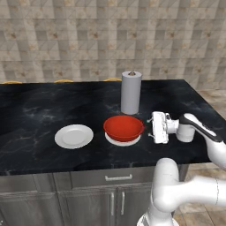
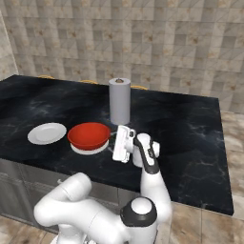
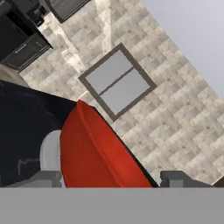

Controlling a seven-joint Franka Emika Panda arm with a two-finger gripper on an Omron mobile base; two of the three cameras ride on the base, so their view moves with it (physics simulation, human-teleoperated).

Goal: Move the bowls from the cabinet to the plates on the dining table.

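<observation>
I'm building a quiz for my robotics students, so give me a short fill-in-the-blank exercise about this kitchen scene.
1. The red bowl sits on a white ____.
2. The second white plate, beside the bowl, carries ____.
3. Behind the bowl, on the black marble dining table, a grey paper towel roll stands ____.
4. The gripper, just beside the bowl's rim, has its jaws ____.

Missing words: plate; nothing; upright; open
</observation>
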